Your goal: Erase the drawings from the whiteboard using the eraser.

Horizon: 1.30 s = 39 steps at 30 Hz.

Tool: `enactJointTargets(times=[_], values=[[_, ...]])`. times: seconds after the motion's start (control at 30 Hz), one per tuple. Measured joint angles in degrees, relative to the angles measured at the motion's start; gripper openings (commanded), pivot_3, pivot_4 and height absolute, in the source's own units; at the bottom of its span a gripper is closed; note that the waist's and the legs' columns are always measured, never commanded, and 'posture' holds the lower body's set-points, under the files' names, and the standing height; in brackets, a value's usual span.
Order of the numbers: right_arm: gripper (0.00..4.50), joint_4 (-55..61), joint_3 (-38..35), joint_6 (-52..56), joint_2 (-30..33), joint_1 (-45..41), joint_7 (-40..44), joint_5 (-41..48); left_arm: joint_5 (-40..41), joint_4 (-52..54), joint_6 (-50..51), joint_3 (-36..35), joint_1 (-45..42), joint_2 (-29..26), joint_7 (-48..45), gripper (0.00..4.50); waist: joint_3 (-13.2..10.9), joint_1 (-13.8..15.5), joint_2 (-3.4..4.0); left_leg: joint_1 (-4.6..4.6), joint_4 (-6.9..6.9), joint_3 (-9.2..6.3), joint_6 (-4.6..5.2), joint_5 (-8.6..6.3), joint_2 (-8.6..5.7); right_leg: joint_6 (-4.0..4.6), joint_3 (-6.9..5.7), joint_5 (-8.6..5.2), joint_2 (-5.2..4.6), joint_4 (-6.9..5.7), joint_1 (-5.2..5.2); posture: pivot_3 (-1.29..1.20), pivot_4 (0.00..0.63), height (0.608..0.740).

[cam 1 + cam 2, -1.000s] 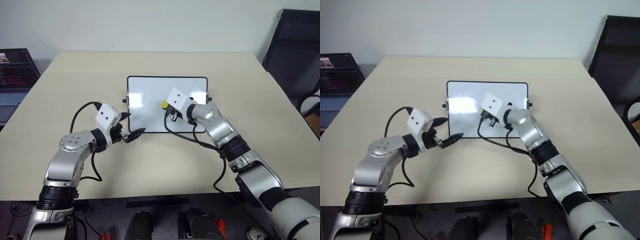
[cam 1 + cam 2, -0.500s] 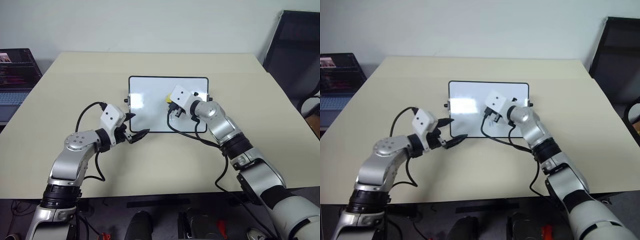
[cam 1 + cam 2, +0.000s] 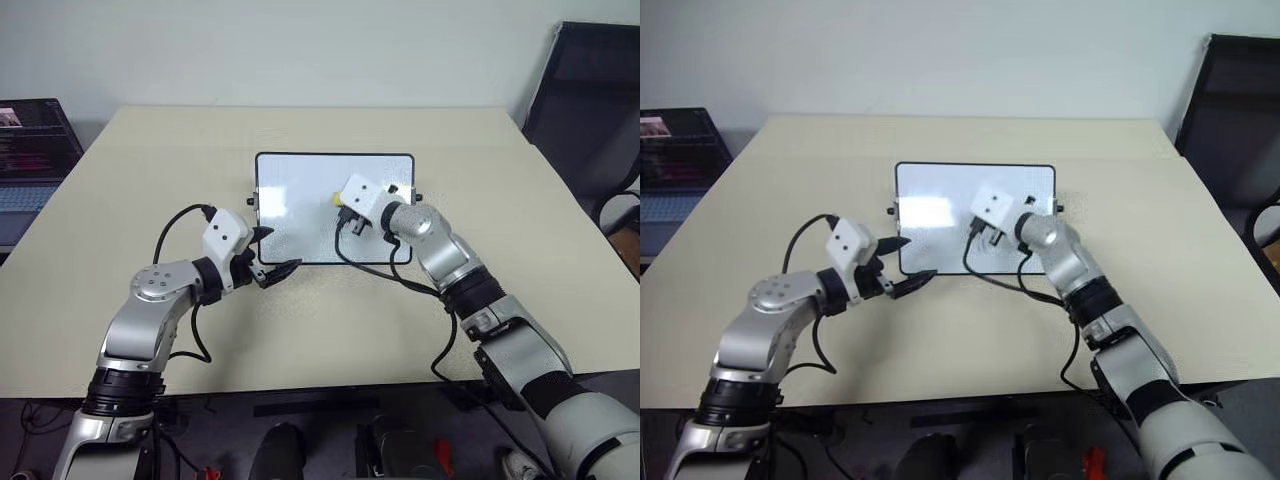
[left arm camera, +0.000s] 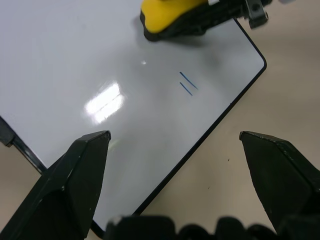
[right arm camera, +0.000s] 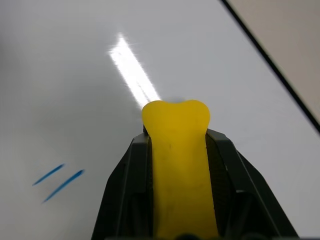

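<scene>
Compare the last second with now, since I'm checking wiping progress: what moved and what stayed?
The right gripper, shut on the eraser, slid a little toward the far edge of the whiteboard. The left gripper stayed open at the board's near left corner. Two short blue strokes are on the board.

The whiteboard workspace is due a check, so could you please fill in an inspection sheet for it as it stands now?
Surface: beige table, bare around the board.
Job's things: whiteboard lies flat mid-table; two short blue strokes remain on it; yellow eraser sits over the board, beside the strokes.
Clutter: nothing seen.
Grippers: right gripper shut on the eraser; left gripper open, hovering at the board's near left corner, holding nothing.
Cables: black cable hangs from the right wrist across the board's near edge; another black cable loops at the left wrist.
Surroundings: laptop left of the table; black chair to the right.
</scene>
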<state>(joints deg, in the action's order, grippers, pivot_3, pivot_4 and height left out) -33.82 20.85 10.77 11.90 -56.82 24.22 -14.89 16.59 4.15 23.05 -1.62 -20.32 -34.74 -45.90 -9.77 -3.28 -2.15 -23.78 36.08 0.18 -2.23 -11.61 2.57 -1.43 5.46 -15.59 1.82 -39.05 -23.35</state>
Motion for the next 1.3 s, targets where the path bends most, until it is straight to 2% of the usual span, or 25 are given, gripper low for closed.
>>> enactJointTargets(times=[0.13,0.37,0.53,0.63,0.8,0.97,1.13,1.3], values=[[1.07,-0.1,0.2,-0.1,-0.7,0.0,0.4,-0.2,0.0,0.0,0.0,0.0,0.0,0.0,0.0,4.5,0.0,-0.1,0.0,-0.01,-0.04,0.03,0.0,-0.01,0.01,0.09,0.02,0.04,0.0,0.02,-0.02,0.0,0.15,0.74],[1.07,4.4,2.8,1.5,0.5,3.2,8.2,-0.8,0.0,0.0,0.0,0.0,0.1,0.0,0.0,4.5,0.0,-0.2,0.0,0.0,-0.03,0.02,0.0,-0.01,0.02,0.01,0.01,-0.01,0.01,0.01,-0.02,0.0,0.15,0.74],[1.07,5.7,-2.8,4.1,-0.8,3.7,5.8,2.8,0.1,0.1,0.1,0.0,0.2,0.0,-0.1,4.5,0.0,-0.1,0.01,-0.05,-0.03,0.0,0.0,0.0,0.02,0.04,-0.01,0.01,0.01,0.01,-0.05,0.0,0.15,0.74],[1.07,13.0,-8.2,8.9,-1.0,6.0,8.4,9.1,0.1,-0.1,0.1,-0.2,0.4,-0.6,-0.8,4.5,0.0,0.0,0.01,-0.16,-0.12,-0.02,-0.01,-0.03,0.01,0.12,-0.02,0.05,0.0,0.06,-0.13,0.0,0.15,0.74],[1.07,30.9,-11.6,21.9,-1.3,13.1,13.0,19.1,1.5,-0.3,0.0,-1.4,0.5,-0.6,-1.3,4.5,0.0,0.1,0.01,-0.24,-0.17,-0.06,-0.06,-0.1,0.03,0.15,-0.06,0.01,-0.01,0.08,-0.18,0.0,0.15,0.74],[1.07,47.0,-12.6,30.9,4.0,23.0,14.6,24.5,2.9,-0.3,-0.8,-2.5,1.9,-0.5,-2.6,4.5,0.0,0.1,0.01,-0.24,-0.14,-0.03,-0.06,-0.1,-0.01,0.02,-0.05,-0.06,-0.05,0.11,-0.17,0.0,0.15,0.74],[1.07,53.5,-14.0,34.6,8.6,31.6,14.4,27.4,3.6,-0.3,-1.9,-3.1,4.4,-1.5,-4.9,4.5,0.0,0.0,0.0,-0.17,-0.14,0.0,-0.07,-0.1,0.03,-0.08,-0.02,-0.17,-0.01,0.09,-0.17,0.0,0.15,0.74],[1.07,53.6,-13.5,32.1,9.3,34.1,11.4,26.1,3.6,-0.3,-2.8,-3.1,5.1,-1.6,-5.2,4.5,0.0,-0.1,-0.01,-0.12,-0.11,0.05,-0.07,-0.09,0.03,-0.1,0.02,-0.19,0.03,0.08,-0.17,0.0,0.15,0.74]])
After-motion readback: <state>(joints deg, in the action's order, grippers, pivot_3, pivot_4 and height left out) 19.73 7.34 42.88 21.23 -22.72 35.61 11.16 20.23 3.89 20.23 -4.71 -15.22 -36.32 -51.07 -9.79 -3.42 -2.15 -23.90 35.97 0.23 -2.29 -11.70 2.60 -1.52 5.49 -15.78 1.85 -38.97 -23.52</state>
